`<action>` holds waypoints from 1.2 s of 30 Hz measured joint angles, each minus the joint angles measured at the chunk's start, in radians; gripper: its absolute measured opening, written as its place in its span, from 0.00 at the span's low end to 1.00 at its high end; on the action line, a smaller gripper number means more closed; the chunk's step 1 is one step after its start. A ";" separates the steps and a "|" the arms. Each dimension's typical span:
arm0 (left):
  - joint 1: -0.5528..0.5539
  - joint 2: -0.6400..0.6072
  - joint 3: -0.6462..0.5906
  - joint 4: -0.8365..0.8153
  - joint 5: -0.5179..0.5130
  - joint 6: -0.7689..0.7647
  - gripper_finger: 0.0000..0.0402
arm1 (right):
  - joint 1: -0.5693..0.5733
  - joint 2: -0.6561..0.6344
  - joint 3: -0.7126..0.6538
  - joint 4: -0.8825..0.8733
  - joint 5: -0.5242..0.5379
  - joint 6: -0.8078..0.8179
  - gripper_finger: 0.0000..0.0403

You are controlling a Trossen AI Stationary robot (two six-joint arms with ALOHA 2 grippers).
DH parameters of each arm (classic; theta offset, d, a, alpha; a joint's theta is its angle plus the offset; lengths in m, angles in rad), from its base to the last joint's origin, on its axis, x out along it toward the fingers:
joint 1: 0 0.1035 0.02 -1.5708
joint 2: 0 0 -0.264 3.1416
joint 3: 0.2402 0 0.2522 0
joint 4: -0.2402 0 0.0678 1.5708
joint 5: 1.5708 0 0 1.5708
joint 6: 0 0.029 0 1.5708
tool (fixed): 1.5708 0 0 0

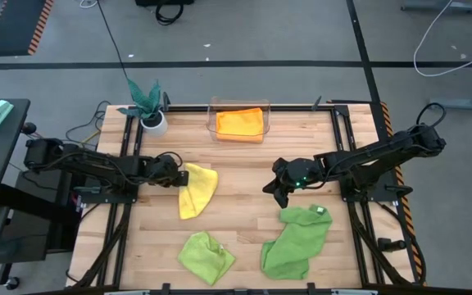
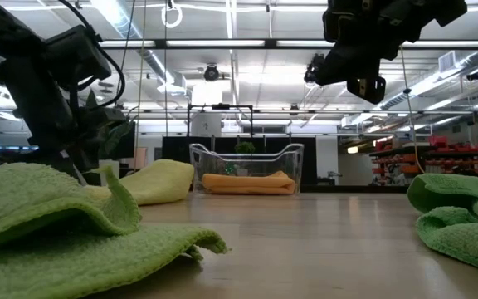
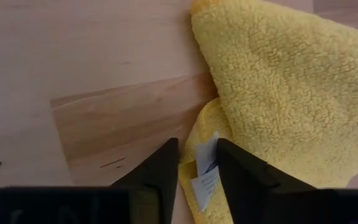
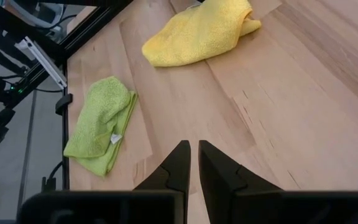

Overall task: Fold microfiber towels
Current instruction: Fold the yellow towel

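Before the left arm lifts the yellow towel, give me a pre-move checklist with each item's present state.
1. Left gripper at the yellow towel's edge: ok; its fingers straddle the towel's white tag.
2. Firm grip on the cloth: cannot tell; a gap shows between the fingers.
3. Right gripper clear of the yellow towel: ok; it hangs over bare wood, holding nothing.
4. Orange towel out of the way: ok; it lies in the clear bin.
5. Lime green towel and larger green towel apart from the yellow one: ok.
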 joint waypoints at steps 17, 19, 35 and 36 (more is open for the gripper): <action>-0.001 0.001 -0.005 0.175 -0.046 0.027 0.02 | 0.000 0.000 0.000 -0.001 0.000 0.003 0.09; -0.002 0.001 -0.005 0.226 -0.058 0.029 0.02 | 0.000 0.000 0.000 -0.001 0.000 0.003 0.09; -0.002 -0.001 0.410 0.018 -0.099 0.343 0.01 | -0.074 0.000 0.000 -0.033 0.000 -0.037 0.09; -0.002 -0.001 0.444 -0.034 -0.108 0.354 0.00 | -0.084 0.000 0.000 -0.035 0.000 -0.047 0.09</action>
